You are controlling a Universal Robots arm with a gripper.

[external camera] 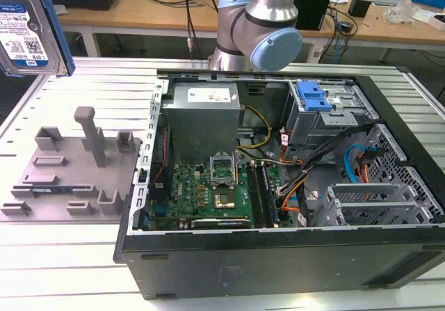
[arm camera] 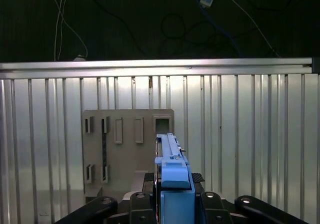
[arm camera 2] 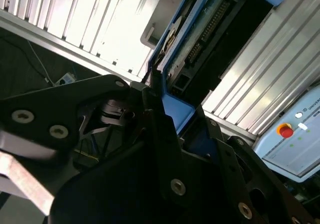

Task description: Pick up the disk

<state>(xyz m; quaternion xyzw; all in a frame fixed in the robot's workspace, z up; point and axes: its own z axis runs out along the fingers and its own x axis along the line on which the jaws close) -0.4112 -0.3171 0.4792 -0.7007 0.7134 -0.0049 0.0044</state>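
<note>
One long ribbed metal surface [external camera: 62,269] is stretching across the exterior view. Sitting on it, and taking up the middle and right of the frame, is an open black computer case [external camera: 278,255], with a grey power supply box [external camera: 203,120] in its upper left, a green circuit board [external camera: 208,193] below that, and a blue-handled drive cage [external camera: 313,99] toward the upper right. At the top centre of the frame the silver robot arm [external camera: 261,19] is standing behind the case, with its blue-capped joint showing. On the exterior view's left, a grey holder plate [external camera: 66,172] with upright posts and slots is lying flat on the surface, just beside the case.

The disk [external camera: 28,26] is hanging in the air at the upper left corner of the exterior view, well above the holder plate and apart from it, with its white-and-blue label facing the camera and a blue rail along its edge. In the first wrist view the disk [arm camera: 172,179] is standing edge-on at the lower middle, gripped between the black fingers of the pincer [arm camera: 172,204], which is clamped on it, with the holder plate [arm camera: 125,149] beyond. In the second wrist view the disk [arm camera 2: 200,38] is reaching from the pincer [arm camera 2: 170,119] toward the upper right, its connector side showing.
</note>
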